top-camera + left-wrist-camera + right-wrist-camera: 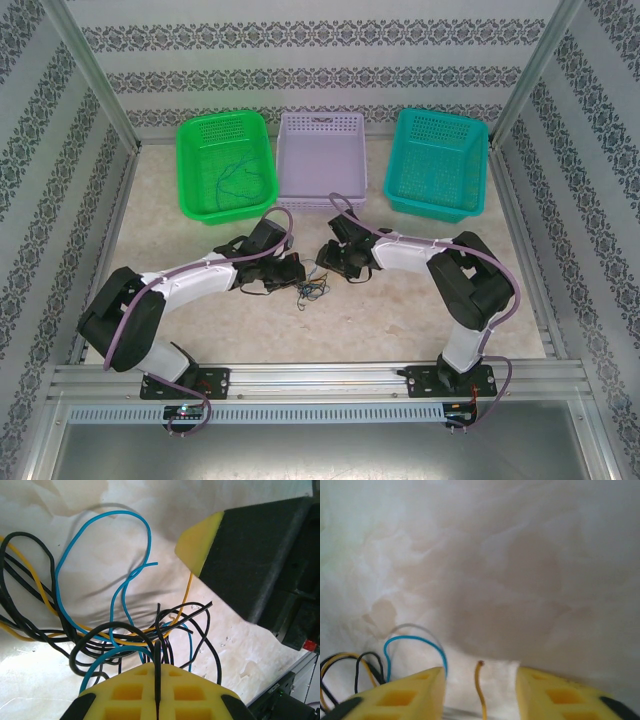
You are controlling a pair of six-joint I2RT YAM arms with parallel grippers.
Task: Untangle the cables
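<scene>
We see the cables (pixel 310 290), blue, black and yellow, lying tangled on the tabletop (pixel 380 320) just on the near side of the lavender basket (pixel 322 160). Before the basket's left half, our left gripper (pixel 157 677) has its jaws together, clamped on a black cable (pixel 158 652). Before its right half, our right gripper (pixel 480 680) holds its jaws apart around a yellow cable end (pixel 481 692).

Top view high, looking down; wrist views close above table (pixel 520 555), both catching cables (pixel 111 625).
</scene>
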